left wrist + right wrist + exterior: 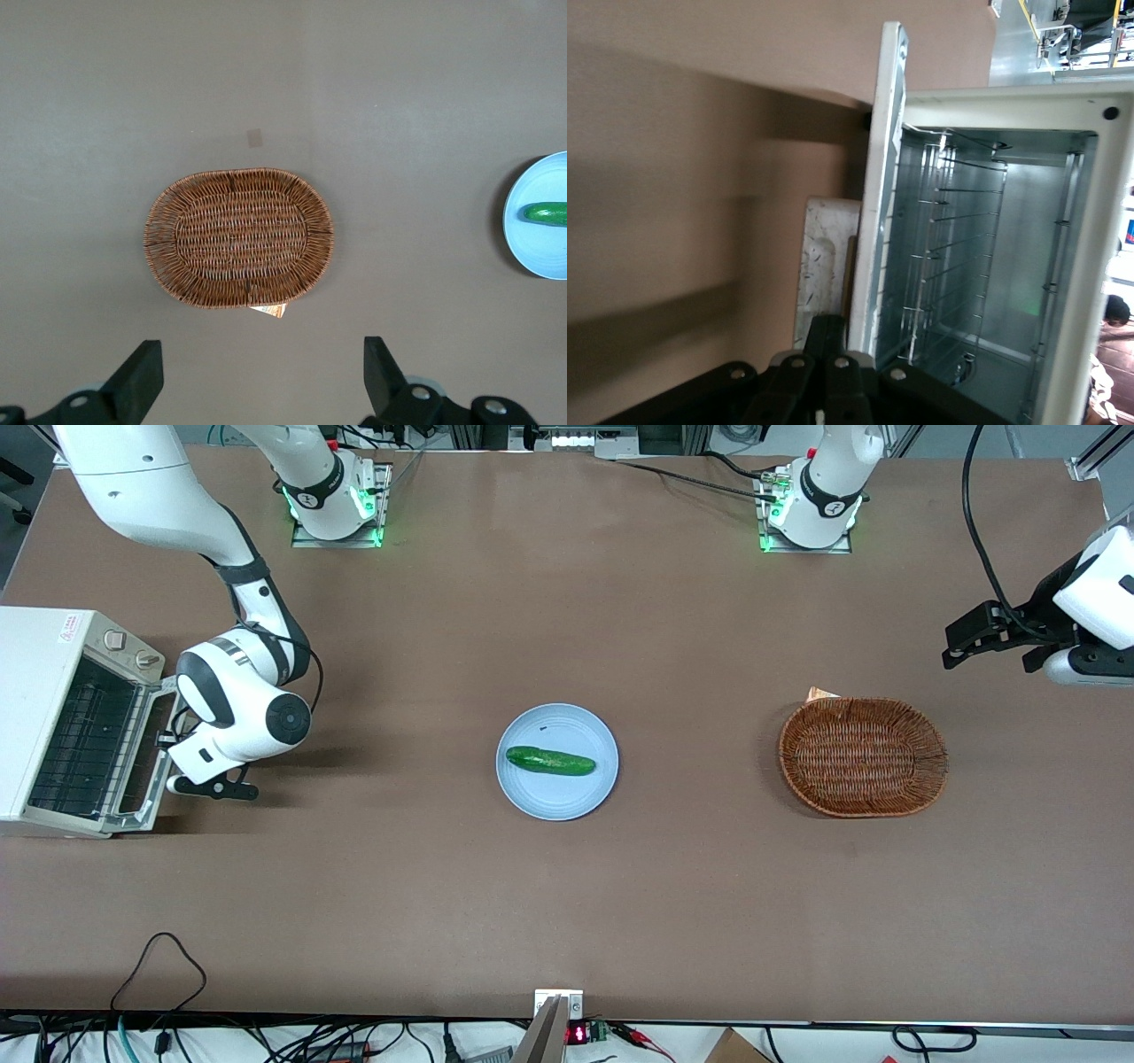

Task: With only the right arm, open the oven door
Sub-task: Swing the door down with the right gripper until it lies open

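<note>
Risk: slip off the door edge. My black two-finger gripper [173,737] sits at the free edge of the flat silver-grey framed oven door [152,748], and if my pull strays from the door's swing, I judge the fingers could slide off and the door could swing back up.
Second risk: dragging the small boxy cream-white toaster oven [53,691]. It rests loose on the brown table [567,903], so a pull outward instead of downward might shift the whole box.
Pincer state: closed on the door's edge, as far as the wrist view shows; one finger [824,341] lies against the door's outer face, the contact itself partly hidden.
Door position: at the working arm's end of the table, partly lowered, hinged at the oven's base, wire rack [957,257] showing inside.
Door facing: outer face turned toward the table's middle and tilting downward.
Long axis: runs along the oven's front, from nearer the front camera to farther from it.
</note>
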Robot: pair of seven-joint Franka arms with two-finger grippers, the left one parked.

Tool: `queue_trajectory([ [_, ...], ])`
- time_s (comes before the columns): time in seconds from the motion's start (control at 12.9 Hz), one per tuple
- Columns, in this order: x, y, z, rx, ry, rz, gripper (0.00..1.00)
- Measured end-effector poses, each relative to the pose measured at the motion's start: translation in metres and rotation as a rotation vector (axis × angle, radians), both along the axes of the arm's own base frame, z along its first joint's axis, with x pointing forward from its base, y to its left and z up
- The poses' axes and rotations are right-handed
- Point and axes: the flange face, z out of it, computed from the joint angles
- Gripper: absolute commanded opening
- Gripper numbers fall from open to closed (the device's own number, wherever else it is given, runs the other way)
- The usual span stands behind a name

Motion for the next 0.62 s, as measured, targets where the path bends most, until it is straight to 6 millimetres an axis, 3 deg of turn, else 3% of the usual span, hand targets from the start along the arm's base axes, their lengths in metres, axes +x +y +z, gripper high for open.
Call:
queue_trajectory([
  [0.62,0.003,0.004,-0.033,0.029,0.022,-0.01,0.0],
])
